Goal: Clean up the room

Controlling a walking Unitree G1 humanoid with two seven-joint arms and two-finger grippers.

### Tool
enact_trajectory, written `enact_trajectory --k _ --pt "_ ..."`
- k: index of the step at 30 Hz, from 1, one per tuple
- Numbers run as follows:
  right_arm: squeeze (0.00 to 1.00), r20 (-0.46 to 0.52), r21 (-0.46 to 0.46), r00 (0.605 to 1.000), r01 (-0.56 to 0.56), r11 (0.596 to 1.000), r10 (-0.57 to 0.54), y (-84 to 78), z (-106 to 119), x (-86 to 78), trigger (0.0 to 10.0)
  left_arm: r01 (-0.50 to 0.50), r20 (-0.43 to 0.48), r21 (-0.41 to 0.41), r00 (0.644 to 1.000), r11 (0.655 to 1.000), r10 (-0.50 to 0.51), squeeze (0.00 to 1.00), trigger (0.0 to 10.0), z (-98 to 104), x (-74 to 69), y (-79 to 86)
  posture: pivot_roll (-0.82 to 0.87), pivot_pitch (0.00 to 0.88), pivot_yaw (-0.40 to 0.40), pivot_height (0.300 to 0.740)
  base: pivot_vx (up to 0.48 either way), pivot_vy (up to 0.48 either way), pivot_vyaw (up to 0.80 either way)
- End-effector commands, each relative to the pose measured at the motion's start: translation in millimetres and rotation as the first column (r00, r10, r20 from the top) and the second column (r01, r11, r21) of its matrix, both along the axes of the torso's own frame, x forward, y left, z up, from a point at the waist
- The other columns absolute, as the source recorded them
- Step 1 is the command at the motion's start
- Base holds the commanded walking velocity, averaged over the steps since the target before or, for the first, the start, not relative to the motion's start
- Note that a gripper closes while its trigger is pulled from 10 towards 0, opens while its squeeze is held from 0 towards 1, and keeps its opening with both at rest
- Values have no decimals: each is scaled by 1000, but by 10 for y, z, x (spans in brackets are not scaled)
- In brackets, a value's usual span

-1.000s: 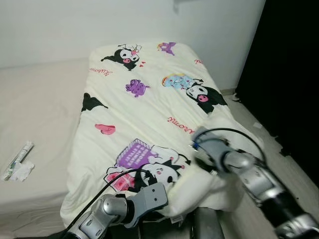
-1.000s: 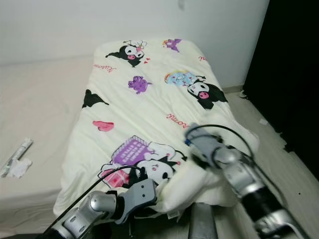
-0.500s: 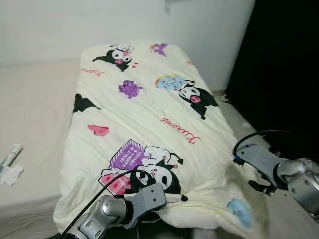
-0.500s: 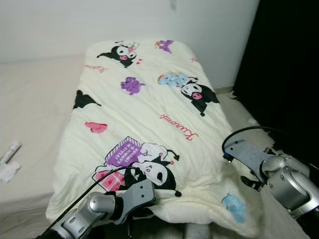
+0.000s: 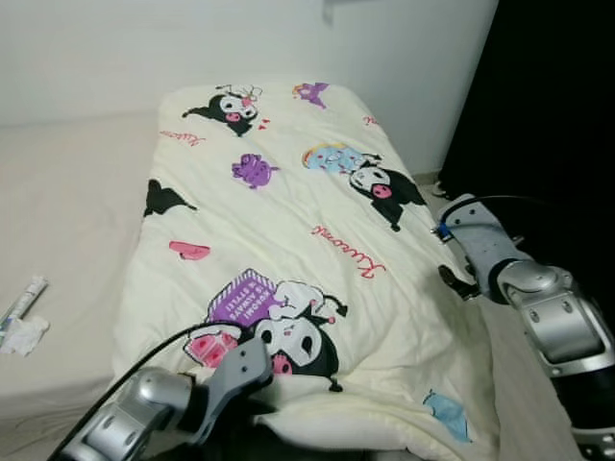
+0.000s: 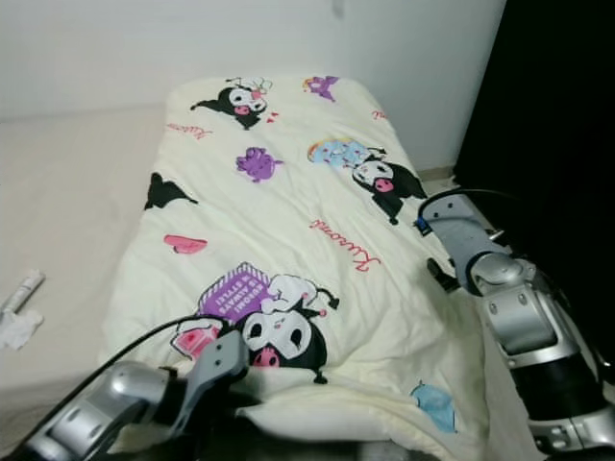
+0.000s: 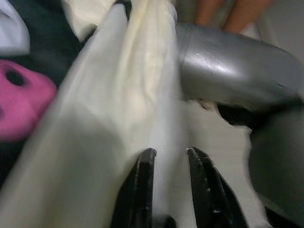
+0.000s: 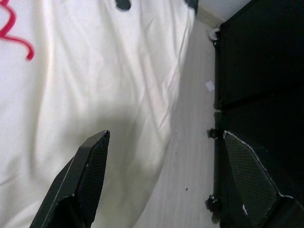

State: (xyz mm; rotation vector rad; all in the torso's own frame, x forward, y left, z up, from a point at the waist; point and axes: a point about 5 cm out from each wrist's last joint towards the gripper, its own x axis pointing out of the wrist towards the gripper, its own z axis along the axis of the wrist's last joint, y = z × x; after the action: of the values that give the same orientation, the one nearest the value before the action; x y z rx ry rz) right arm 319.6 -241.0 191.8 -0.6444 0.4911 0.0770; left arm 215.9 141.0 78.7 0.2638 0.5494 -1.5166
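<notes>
The cartoon-print comforter [image 5: 288, 240] lies spread lengthwise on the bed, long axis running away from the robot toward the white wall [image 5: 192, 48]. Near end hangs bunched over the foot of the bed, w/ a folded lip at the bottom edge.

Left gripper [image 7: 168, 166] is down at that near edge, lower left of the head views. In the wrist view its two black fingers [image 7: 142, 185] sit close together w/ pale fabric pinched between them, so narrow and holding the comforter hem, as far as I can judge.

Right gripper [image 8: 164, 180] is out past the right side of the bed, fingers spread wide w/ nothing between them; below it, the comforter's side edge drapes down to the pale floor [image 8: 190, 156], beside a black cabinet [image 8: 256, 61].

What matters for the next move: the quilt's right edge lies just inboard of the open right gripper, parallel to the long axis, so the right arm is the nearer one for that side; the left already has the foot end. Probably straightening or tugging the cover flat.

Over on the bare mattress [image 5: 67, 221] to the left lie a tube [image 5: 24, 298] and a crumpled tissue [image 5: 24, 336], well apart from both arms. Still to tidy.
</notes>
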Motion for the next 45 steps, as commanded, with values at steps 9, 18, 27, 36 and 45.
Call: enact_trajectory --k 9,18,27,36,45 --pt "0 6 -1 999 33 999 -33 -19 -63 16 10000 58 -136 -76 988 995 -68 1000 10000 74 -230 -27 -90 111 32 465 0 0 0" --pt "0 205 199 978 -71 978 29 218 63 140 10000 -149 -105 -474 988 868 112 1000 10000 593 78 -31 -82 111 33 474 0 0 0" --pt "0 251 346 968 -101 933 12 364 -54 171 10000 -513 -164 -638 819 574 550 0 10000 713 634 82 -74 97 29 507 0 0 0" --pt "0 249 421 968 -111 900 2 428 -313 163 10000 -686 -304 -636 644 353 702 0 10000 654 871 212 -72 88 30 540 0 0 0" --pt "0 237 428 971 -101 898 -4 429 -402 151 10000 -730 -329 -591 606 342 724 0 10000 538 949 177 -78 79 35 568 -107 0 0"
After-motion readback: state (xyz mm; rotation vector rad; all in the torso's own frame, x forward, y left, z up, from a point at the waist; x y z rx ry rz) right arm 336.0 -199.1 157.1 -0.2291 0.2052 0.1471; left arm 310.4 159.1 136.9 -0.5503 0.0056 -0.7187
